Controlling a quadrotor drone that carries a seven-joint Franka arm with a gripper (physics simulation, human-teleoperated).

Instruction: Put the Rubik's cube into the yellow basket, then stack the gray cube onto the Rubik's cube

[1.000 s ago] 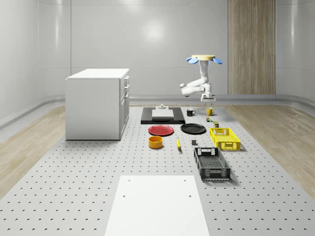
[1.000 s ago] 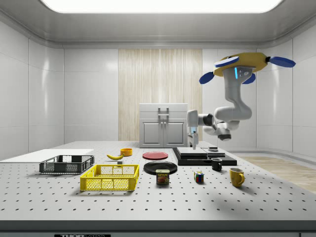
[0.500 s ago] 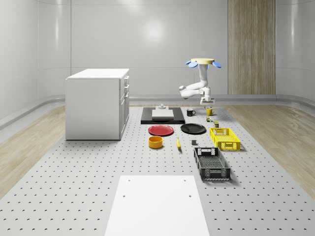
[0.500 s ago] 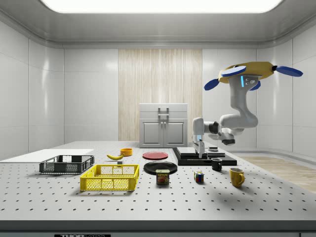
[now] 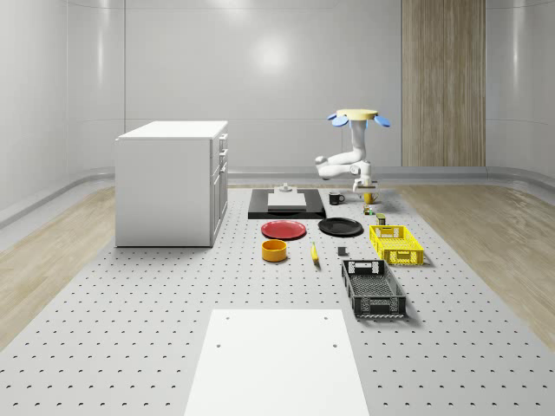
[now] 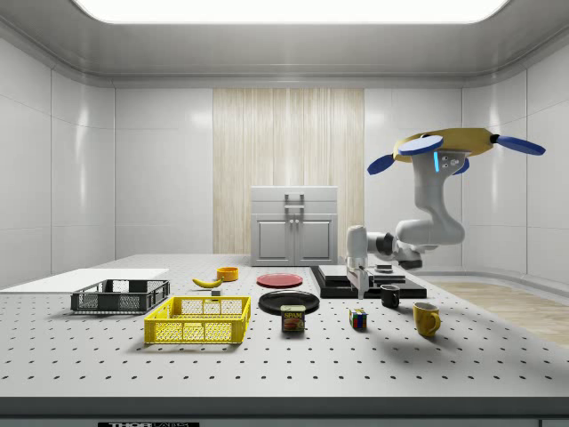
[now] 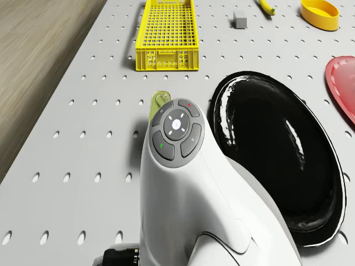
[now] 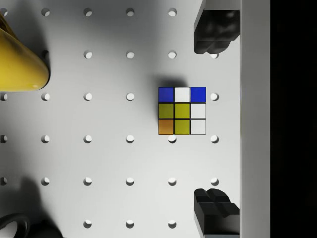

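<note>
I see the drone point(image 6: 446, 142) hovering over the far end of the perforated table point(image 6: 267, 365), at the right of the side view, with its arm bent down so that the gripper point(image 6: 360, 289) hangs just above the Rubik's cube point(image 6: 358, 319). In the wrist view the two black fingertips point(image 8: 214, 30) stand wide apart, one at the upper edge and one at the lower edge of the frame, and the Rubik's cube point(image 8: 182, 111) lies on the table between their lines, a little off to the side; the jaws are open and hold nothing, and they do not touch the cube. The yellow mug point(image 8: 21, 59) is at the upper left of that frame. In the side view the yellow basket point(image 6: 199, 320) stands well apart from the cube, toward the left, with a Spam can point(image 6: 292, 318) between them. In the drone view the gray cube point(image 7: 240, 19) sits near the top of the frame, beside the yellow basket point(image 7: 166, 34), and the black plate point(image 7: 277, 149) is at the right.
</note>
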